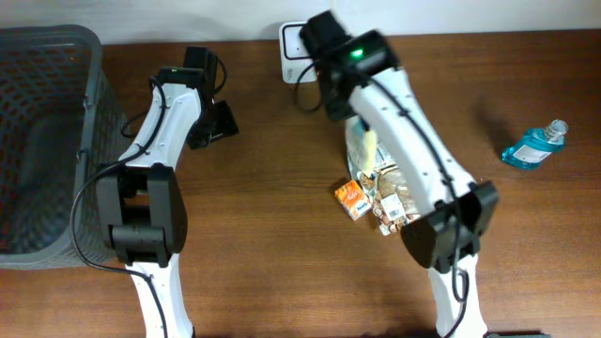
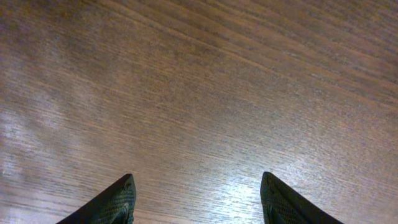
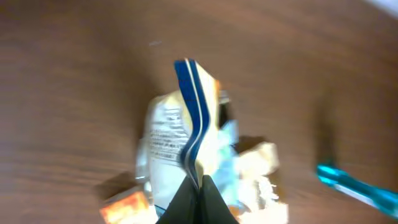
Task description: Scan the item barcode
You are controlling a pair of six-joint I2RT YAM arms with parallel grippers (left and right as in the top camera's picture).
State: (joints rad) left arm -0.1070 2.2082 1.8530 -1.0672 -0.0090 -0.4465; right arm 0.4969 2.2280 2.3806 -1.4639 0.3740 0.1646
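Overhead view of a dark wooden table (image 1: 272,244) with two white robot arms rising from its near edge. Just beyond the right arm's base lies a small heap of groceries: an orange box (image 1: 350,199) and a few snack packs (image 1: 392,205) touching one another. The right wrist camera shows the right gripper (image 3: 199,180) with its jaws pressed together, pinching the edge of a pale packet (image 3: 186,137) along a blue and white seam. The packet hangs above the heap, printed text showing on one face, though the picture is blurred. From overhead, the packet peeks out from under the right arm, right of the table's middle. The left gripper (image 2: 196,186) hovers over bare wood to the left, its jaws spread with nothing between them. A clear blue bottle (image 1: 533,145) stands upright far to the right, well apart from the heap. A grey mesh basket (image 1: 89,84) fills the far left. At the far edge, a white device (image 1: 293,42) sits partly hidden by the right arm's wrist.
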